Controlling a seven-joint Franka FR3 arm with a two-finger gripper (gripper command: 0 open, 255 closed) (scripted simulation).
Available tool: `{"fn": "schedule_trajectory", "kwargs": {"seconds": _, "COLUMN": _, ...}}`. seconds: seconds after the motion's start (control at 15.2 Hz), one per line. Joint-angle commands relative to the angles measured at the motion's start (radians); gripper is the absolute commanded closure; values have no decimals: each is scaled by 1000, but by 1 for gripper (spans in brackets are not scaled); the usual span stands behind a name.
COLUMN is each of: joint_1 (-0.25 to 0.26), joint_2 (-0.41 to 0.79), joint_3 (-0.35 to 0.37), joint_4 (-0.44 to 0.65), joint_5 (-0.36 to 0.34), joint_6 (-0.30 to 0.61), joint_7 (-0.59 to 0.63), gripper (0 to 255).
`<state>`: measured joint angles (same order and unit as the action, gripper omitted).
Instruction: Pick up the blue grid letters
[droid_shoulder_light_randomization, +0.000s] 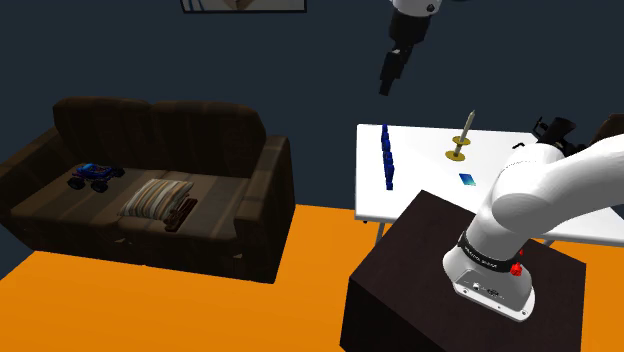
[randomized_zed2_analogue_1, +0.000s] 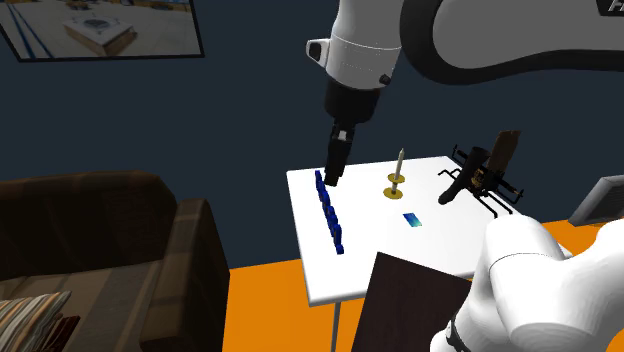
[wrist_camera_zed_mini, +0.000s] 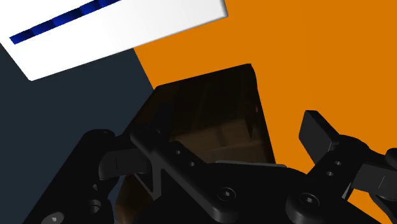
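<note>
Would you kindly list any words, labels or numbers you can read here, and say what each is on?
Nothing can be read in full.
Blue grid letters: a row of blue pieces, no letter can be made out.
White mark on the arm: cut off at the picture's edge, unreadable.
Small print on the arm's base: too small to read.

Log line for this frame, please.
stage: pre-grasp | gripper: open, empty, high above letters | letters: blue row on table, not held
</note>
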<state>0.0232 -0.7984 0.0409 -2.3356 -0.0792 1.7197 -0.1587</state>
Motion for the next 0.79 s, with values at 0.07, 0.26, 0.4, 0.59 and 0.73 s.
{"fn": "schedule_trajectory", "kwargs": {"seconds": 0.07, "joint_1": -11, "joint_2": 20, "joint_3": -6, "joint_4": -9, "joint_5": -4, "joint_6": 29, "joint_7": 10, "gripper": 0}}
{"fn": "schedule_trajectory", "kwargs": {"seconds": 0.26, "joint_1": -44, "joint_2": 86, "joint_3": -25, "joint_4": -32, "joint_5": -18, "joint_6": 114, "joint_7": 42, "gripper": 0}}
{"fn": "schedule_trajectory", "kwargs": {"seconds": 0.4, "joint_1": -66, "joint_2": 134, "joint_3": -38, "joint_4": -42, "joint_5": -26, "joint_6": 169, "joint_7": 63, "gripper": 0}}
{"fn": "schedule_trajectory", "kwargs": {"seconds": 0.59, "joint_1": -98, "joint_2": 211, "joint_3": -58, "joint_4": -49, "joint_5": -38, "joint_6": 250, "joint_7": 95, "gripper": 0}}
{"fn": "schedule_trajectory", "kwargs": {"seconds": 0.73, "joint_1": -119, "joint_2": 265, "joint_3": -72, "joint_4": -49, "joint_5": -45, "joint_6": 302, "joint_7": 116, "gripper": 0}}
